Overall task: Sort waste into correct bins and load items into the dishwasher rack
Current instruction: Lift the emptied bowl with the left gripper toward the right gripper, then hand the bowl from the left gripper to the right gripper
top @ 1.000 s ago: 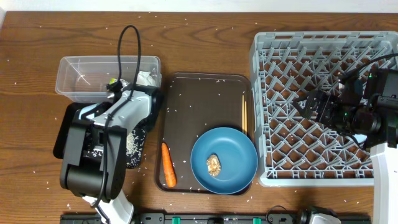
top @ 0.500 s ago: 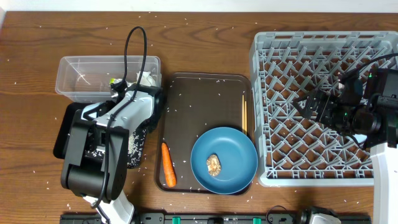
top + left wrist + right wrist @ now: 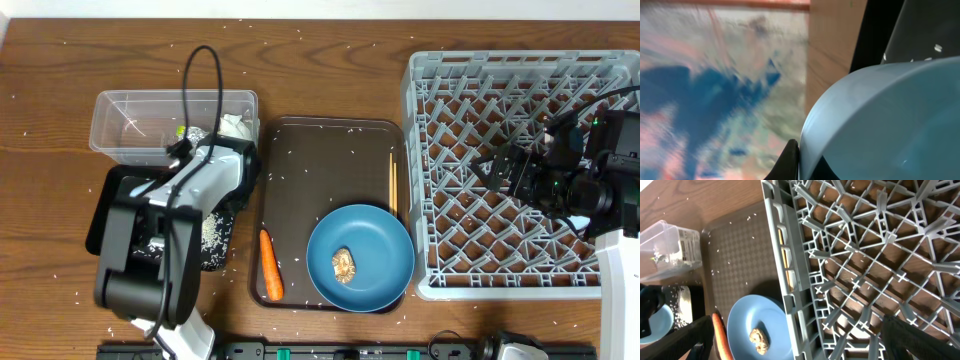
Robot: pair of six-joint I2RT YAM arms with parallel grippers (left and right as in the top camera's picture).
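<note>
The wooden table [image 3: 330, 70] is mostly taken up by the grey dishwasher rack [image 3: 520, 120], parked at the right side. The right pincer [image 3: 503, 170] is hung over the rack's pegs. In the right wrist view its fingers [image 3: 686, 339] are spread wide, so it's released.

Next in size, the dark brown serving tray [image 3: 320, 170] is laid in the middle, just beside the rack. The left arm [image 3: 170, 230] is stretched over the shallow black tray [image 3: 104, 205] at the left, so most of that tray is hidden. The clear tub [image 3: 140, 120] is set right behind it, toward the far edge.

The blue plate [image 3: 378, 245] is sat on the serving tray's near right corner. The light blue cup [image 3: 880, 115] is seen huge in the left wrist view, with one finger [image 3: 790, 161] of the left pincer [image 3: 796, 162] pressed against the rim. It looks clenched on the cup, with the second finger on the other side of the rim.

The carrot [image 3: 270, 265] is laid on the serving tray, left of the plate. The chopsticks [image 3: 393, 185] are lined up along that tray's right edge. The napkin [image 3: 236, 125] is stuffed in the tub's right end. The brown lump [image 3: 344, 265] is parked mid-plate. The wrapper [image 3: 180, 131] is tucked in the tub beside the arm. The rice [image 3: 212, 232] is heaped in the black tray and scattered over the table.
</note>
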